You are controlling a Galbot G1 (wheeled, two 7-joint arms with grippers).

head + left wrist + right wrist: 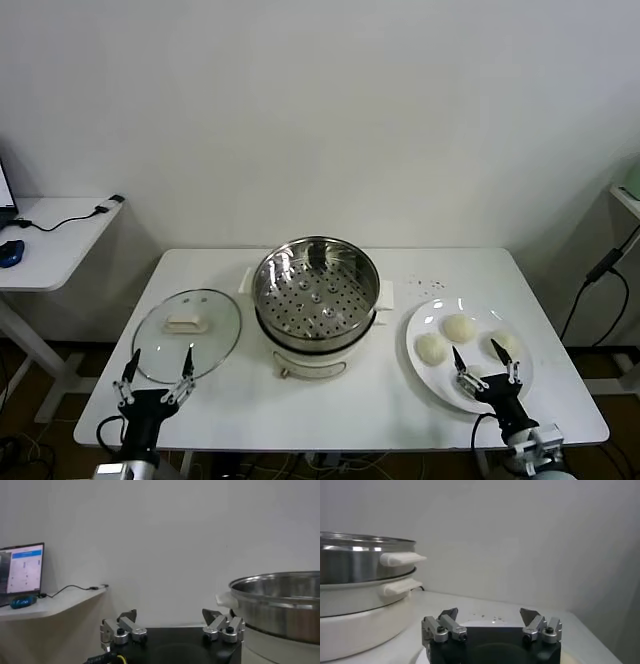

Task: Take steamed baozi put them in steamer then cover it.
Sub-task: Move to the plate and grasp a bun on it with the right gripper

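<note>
The steamer (pixel 316 295), a shiny perforated steel pot on a cream base, stands uncovered at the table's middle. The cover (pixel 187 335), a clear glass lid with a cream handle, lies flat to its left. Three baozi (pixel 460 327) (pixel 431 348) (pixel 505 342) show on a white plate (pixel 437 375) to its right; a fourth is hidden. My left gripper (pixel 158 362) is open and empty at the lid's near edge. My right gripper (pixel 485 358) is open and empty over the plate's near part. The left wrist view shows the left gripper (pixel 170 615) and the steamer (pixel 280 605). The right wrist view shows the right gripper (pixel 489 613) and the steamer (pixel 360 560).
A white side desk (pixel 60 235) stands at the left with a blue mouse (pixel 10 252) and a cable. A laptop screen (pixel 22 569) shows in the left wrist view. A black cable (pixel 600 270) hangs off the table's right side.
</note>
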